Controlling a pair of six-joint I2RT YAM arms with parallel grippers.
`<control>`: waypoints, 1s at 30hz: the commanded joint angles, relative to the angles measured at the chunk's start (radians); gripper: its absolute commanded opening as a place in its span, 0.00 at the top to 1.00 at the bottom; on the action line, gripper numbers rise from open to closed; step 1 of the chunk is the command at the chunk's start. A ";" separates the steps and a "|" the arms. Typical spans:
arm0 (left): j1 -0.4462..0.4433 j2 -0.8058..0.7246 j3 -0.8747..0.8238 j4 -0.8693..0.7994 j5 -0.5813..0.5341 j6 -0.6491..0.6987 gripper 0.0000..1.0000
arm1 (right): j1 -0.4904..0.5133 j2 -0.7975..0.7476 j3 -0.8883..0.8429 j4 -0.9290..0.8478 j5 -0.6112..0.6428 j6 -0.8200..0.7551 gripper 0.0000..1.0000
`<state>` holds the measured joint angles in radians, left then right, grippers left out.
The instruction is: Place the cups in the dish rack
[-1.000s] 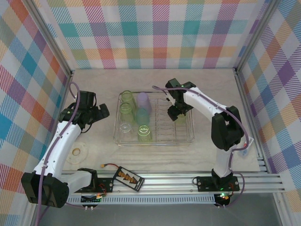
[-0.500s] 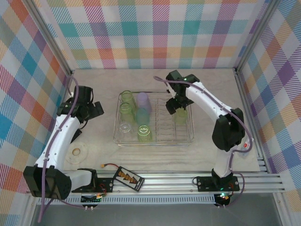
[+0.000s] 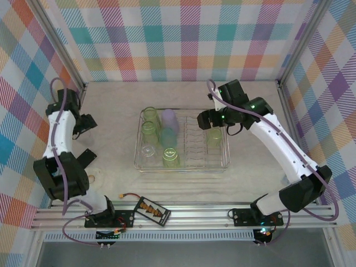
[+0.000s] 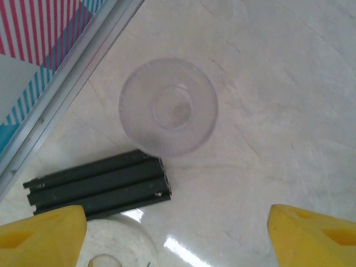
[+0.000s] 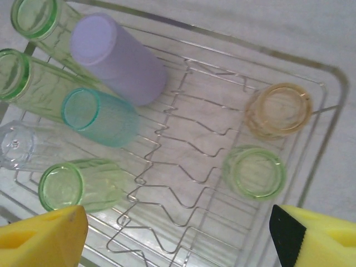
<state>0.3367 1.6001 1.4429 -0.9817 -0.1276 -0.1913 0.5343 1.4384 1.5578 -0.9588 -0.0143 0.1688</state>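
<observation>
Swinging outward since earlier, left gripper [image 4: 178, 236] is hovering, fingers apart, above 1 clear cup [image 4: 168, 107]; right gripper [image 5: 178, 236], likewise spread and empty, is rising over the dish rack [image 5: 332, 105].

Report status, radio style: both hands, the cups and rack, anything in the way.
Left hand open above clear plastic tumbler on table. Right hand open over clear wire-divided dish rack, eight tumblers inside. Black ribbed bar beside the loose tumbler.
</observation>
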 commanded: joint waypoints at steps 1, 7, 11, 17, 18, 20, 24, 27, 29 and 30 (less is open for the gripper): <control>0.038 0.103 0.083 -0.046 0.110 0.015 0.19 | 0.004 -0.026 -0.039 0.079 -0.076 0.041 0.15; 0.038 0.252 0.186 -0.049 0.156 0.009 0.27 | 0.003 -0.044 -0.094 0.108 -0.098 0.049 0.15; 0.036 0.282 0.207 -0.033 0.146 0.004 0.29 | 0.004 -0.041 -0.109 0.116 -0.098 0.035 0.15; 0.029 0.301 0.204 -0.003 0.142 0.006 0.39 | 0.003 -0.014 -0.089 0.124 -0.115 0.023 0.15; 0.024 0.302 0.198 0.006 0.135 0.006 0.39 | 0.004 -0.013 -0.088 0.128 -0.121 0.029 0.15; 0.016 0.305 0.195 0.017 0.124 0.006 0.40 | 0.004 -0.012 -0.092 0.138 -0.131 0.042 0.15; 0.015 0.335 0.204 0.024 0.110 0.000 0.40 | 0.004 -0.015 -0.096 0.144 -0.134 0.052 0.15; 0.015 0.356 0.204 0.030 0.114 0.001 0.40 | 0.004 -0.018 -0.092 0.137 -0.130 0.051 0.15; 0.015 0.363 0.197 0.042 0.124 -0.003 0.40 | 0.004 -0.021 -0.087 0.131 -0.126 0.048 0.15; 0.014 0.368 0.198 0.046 0.125 -0.005 0.41 | 0.004 -0.022 -0.087 0.129 -0.124 0.049 0.15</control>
<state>0.3584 1.9564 1.6279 -0.9524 -0.0006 -0.1898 0.5343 1.4178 1.4578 -0.8375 -0.1249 0.2058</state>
